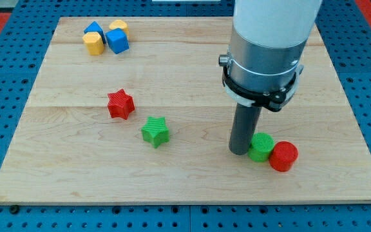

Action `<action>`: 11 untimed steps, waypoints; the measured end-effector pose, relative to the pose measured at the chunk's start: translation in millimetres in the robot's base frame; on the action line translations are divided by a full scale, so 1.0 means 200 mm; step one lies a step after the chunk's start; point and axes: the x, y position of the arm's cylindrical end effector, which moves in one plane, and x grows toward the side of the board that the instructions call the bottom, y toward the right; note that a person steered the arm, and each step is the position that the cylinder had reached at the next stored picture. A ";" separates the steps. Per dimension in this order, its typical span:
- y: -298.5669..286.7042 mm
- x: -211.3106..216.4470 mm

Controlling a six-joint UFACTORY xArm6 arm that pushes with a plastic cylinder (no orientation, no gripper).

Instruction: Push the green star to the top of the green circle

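The green star [154, 131] lies on the wooden board a little left of centre. The green circle [261, 147] lies toward the lower right, touching a red circle [283, 156] on its right. My tip [239, 153] stands right beside the green circle's left side, at or near contact. The tip is far to the right of the green star.
A red star [120, 104] lies up and left of the green star. At the top left is a cluster: two blue blocks [116, 40] and two yellow blocks [93, 44]. The arm's wide grey body [266, 48] hangs over the board's upper right.
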 end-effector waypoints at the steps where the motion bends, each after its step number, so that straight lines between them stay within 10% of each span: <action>1: 0.07 0.10; 3: -0.33 0.16; 5: -1.08 -0.23; 8: -0.88 -0.10; 11: 0.18 -0.08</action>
